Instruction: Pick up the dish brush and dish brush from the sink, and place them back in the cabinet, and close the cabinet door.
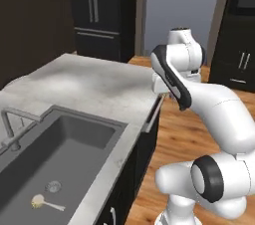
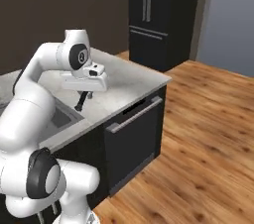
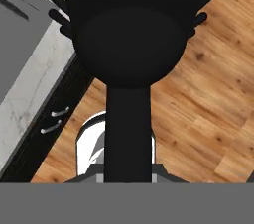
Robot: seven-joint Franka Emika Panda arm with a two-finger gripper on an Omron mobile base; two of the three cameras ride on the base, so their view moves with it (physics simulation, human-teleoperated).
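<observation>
Right now the gripper is clenching the black dish brush by its handle, holding it above the floor in front of the counter. The cream-headed dish brush is lying on the sink floor, just beside the round drain.

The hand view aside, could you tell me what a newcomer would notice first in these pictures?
The white arm's gripper is shut on the black dish brush, held above the floor in front of the counter. The cream-headed brush lies in the sink near the drain.
</observation>
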